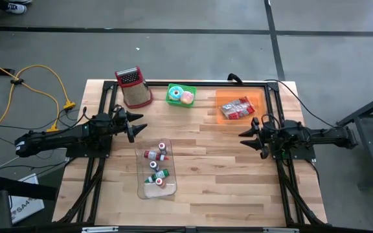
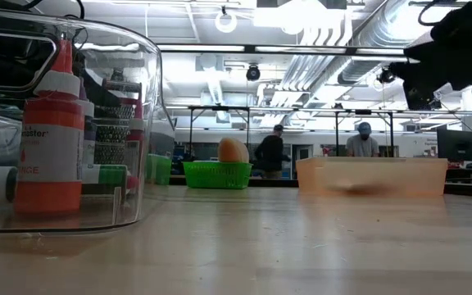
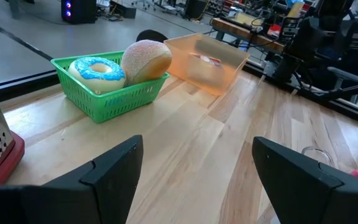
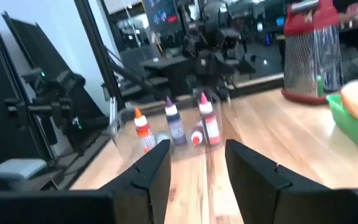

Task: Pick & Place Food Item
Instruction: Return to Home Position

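Note:
A green basket (image 1: 181, 95) at the table's far side holds a blue-iced donut (image 3: 97, 68) and a tan bun (image 3: 145, 59). To its right stands an orange bin (image 1: 254, 100) with a red packet (image 1: 237, 109) lying in it. My left gripper (image 1: 138, 126) hovers open at the table's left, pointing level toward the basket and bin, nothing between its fingers (image 3: 114, 163). My right gripper (image 1: 246, 134) hovers open at the table's right, just near of the orange bin, pointing level toward the left arm, its fingers (image 4: 154, 168) empty.
A clear container (image 1: 155, 169) with several small bottles lies on the table's left half, just near of the left gripper. A red-topped metal grater (image 1: 133, 87) stands at the far left. People stand in the room beyond the table (image 2: 273, 152).

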Available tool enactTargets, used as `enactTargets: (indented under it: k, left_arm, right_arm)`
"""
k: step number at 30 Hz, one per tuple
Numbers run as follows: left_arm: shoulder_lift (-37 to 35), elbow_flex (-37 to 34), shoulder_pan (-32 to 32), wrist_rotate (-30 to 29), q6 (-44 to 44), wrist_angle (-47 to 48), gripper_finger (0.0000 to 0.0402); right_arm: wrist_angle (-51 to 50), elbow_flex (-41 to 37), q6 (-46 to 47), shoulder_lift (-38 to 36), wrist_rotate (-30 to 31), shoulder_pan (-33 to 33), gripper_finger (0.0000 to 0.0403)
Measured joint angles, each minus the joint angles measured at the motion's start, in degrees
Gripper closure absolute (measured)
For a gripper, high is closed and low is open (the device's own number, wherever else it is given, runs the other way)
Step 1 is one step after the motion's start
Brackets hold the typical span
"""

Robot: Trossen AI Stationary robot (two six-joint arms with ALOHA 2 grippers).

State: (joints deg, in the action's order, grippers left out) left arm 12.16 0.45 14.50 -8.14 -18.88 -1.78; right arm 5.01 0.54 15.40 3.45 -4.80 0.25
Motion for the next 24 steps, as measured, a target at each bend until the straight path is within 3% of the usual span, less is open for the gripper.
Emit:
enactTargets:
  k: [24]
  left_arm:
    - [0.00,0.00,0.00,-0.02,0.00,0.00,0.0109]
  right_arm:
    - [-3.75,-0.11,2.45,0.56,1.73,0.00,0.0261]
